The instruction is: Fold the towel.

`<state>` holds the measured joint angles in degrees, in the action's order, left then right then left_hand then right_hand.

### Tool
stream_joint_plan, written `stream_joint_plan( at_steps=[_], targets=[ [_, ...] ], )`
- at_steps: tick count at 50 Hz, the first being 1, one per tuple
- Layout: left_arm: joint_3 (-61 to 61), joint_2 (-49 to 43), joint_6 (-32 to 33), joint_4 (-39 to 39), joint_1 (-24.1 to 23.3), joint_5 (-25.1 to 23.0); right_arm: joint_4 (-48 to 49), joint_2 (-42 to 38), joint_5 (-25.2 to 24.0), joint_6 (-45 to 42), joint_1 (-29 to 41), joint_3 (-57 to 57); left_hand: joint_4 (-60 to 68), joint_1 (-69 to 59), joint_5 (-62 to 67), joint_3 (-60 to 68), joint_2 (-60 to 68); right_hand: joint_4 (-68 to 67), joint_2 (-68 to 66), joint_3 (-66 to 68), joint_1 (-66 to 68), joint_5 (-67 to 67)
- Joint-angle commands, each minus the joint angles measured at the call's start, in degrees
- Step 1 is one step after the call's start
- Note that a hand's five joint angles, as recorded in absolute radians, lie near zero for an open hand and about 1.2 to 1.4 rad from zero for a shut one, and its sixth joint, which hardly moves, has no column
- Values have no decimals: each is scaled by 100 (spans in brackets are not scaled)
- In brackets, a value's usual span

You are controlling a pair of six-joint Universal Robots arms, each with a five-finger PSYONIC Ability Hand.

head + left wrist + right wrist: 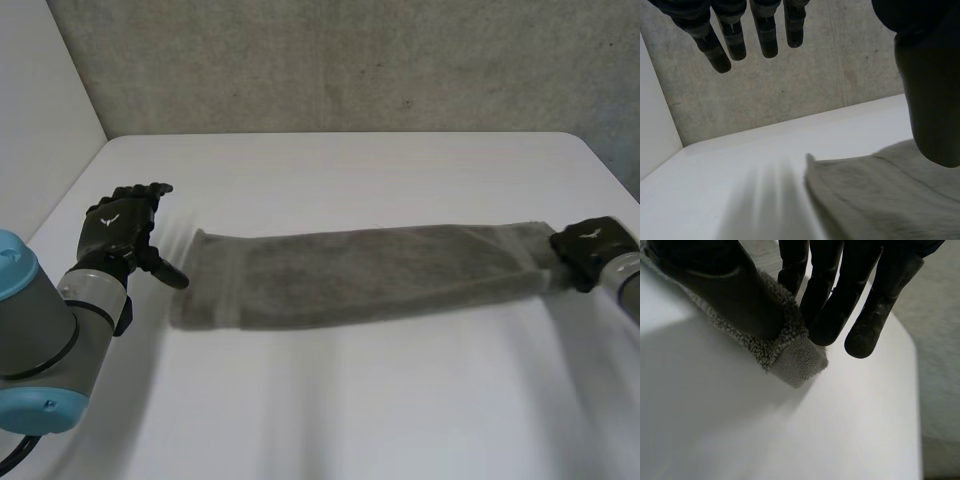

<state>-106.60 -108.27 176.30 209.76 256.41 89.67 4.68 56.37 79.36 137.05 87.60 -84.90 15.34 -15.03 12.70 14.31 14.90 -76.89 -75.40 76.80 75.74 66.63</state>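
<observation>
The towel [370, 275] lies flat on the table [340, 410] as a long strip. Its long axis runs from the left hand [120, 225] to the right hand [588, 248].

Right hand: low at the table surface, at the end of the towel farthest from the left hand. Its thumb [725, 285] presses on top of the end corner and its fingers [827, 310] curl down just past the hem, so the corner [795, 360] appears pinched between them.

Left hand: raised off the table just beside the opposite short end, and apart from it. Its fingers [767, 35] are straight and spread, the thumb [932, 100] points toward the cloth, and it holds nothing. The towel's end [875, 195] lies below and ahead of the thumb, not under the fingertips.

Judgement: the fold probably calls for carrying one short end over the other along the long axis. The right hand has its end. The left hand need not reach a corner for this.
</observation>
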Motion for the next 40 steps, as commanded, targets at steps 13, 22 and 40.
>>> stream_joint_plan(
  at_steps=[13,22,40],
  targets=[
    [218,412,19,-76,-364,-11,-442,788,-185,-829,759,958,-512,481,-1249,-410,-468,-311,-460,320,426,337],
    [579,447,45,-226,-583,7,-284,351,-211,-267,3435,1678,-512,481,-1249,-410,-468,-311,-460,320,426,337],
    [658,157,106,-155,-1040,-2,-327,-205,606,454,4037,1257,-512,481,-1249,-410,-468,6689,6540,-6680,-6574,-6663]
  ],
)
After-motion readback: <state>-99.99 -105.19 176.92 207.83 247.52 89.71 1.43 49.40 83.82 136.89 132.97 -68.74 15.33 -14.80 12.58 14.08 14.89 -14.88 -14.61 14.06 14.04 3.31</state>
